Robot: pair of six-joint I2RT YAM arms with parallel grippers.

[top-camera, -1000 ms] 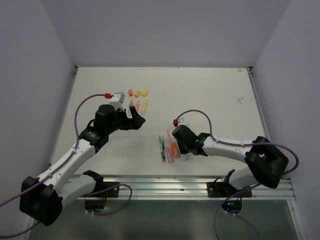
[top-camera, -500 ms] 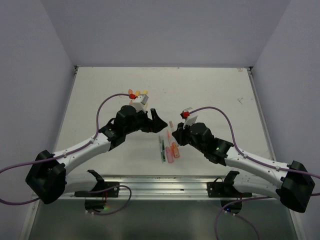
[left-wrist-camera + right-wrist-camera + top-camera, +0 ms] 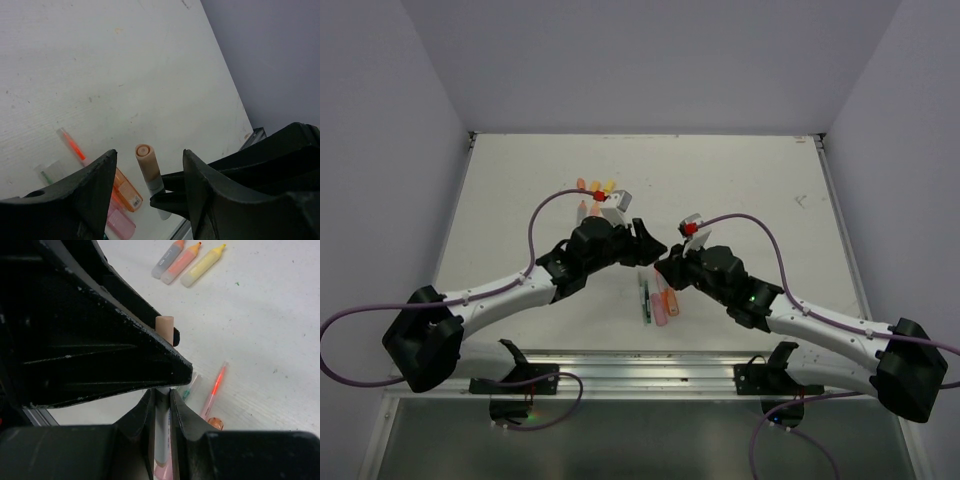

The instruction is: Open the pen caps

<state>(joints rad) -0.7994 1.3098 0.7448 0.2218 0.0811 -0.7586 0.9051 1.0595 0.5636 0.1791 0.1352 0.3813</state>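
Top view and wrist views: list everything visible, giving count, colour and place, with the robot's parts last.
caps: three, two orange and one yellow, row at the table's far side.
uncapped highlighters: three, grey-orange, orange, yellow, side by side just nearer than the caps.
lying pens: at least four, green, pink, orange, thin orange, clustered at near centre.
held pen: one, peach cap on pale body, raised between the grippers.
table: one, white.
left gripper: one, black, open, jaws either side of the held pen's cap.
right gripper: one, black, shut on the held pen's body.
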